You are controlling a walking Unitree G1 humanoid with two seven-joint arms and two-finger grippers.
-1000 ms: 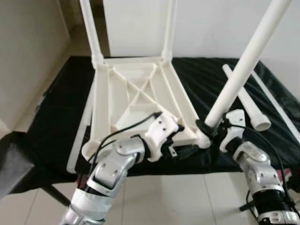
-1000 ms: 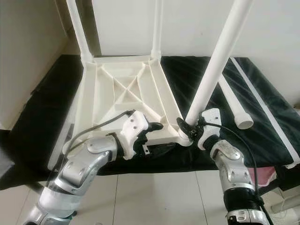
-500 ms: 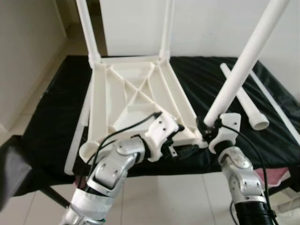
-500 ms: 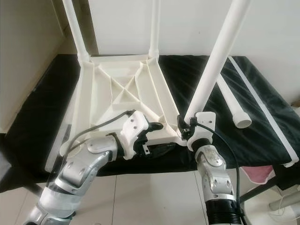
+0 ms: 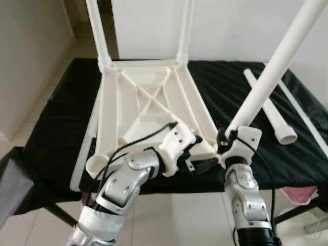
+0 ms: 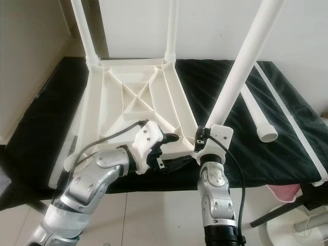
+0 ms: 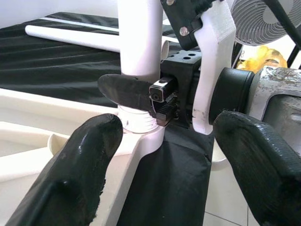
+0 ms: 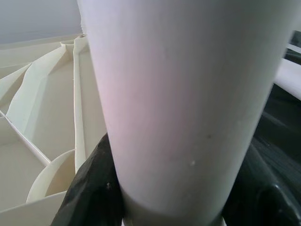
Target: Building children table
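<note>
2 legs seated at 12 o'clock corners | right pincer [image 6: 204, 139] clenched on third leg [image 6: 241, 66] at tabletop [image 6: 128, 97] socket | left pincer [image 7: 160, 155] released | spare leg [image 6: 256, 115] at 3 o'clock

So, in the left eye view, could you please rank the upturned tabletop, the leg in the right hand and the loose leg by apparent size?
1. Tabletop.
2. Leg in the right hand; nearer, so unsure.
3. Loose leg.

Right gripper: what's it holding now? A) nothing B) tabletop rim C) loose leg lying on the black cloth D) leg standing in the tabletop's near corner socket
D: the right gripper is clamped on the base of the leg at the tabletop's near corner socket.
</note>
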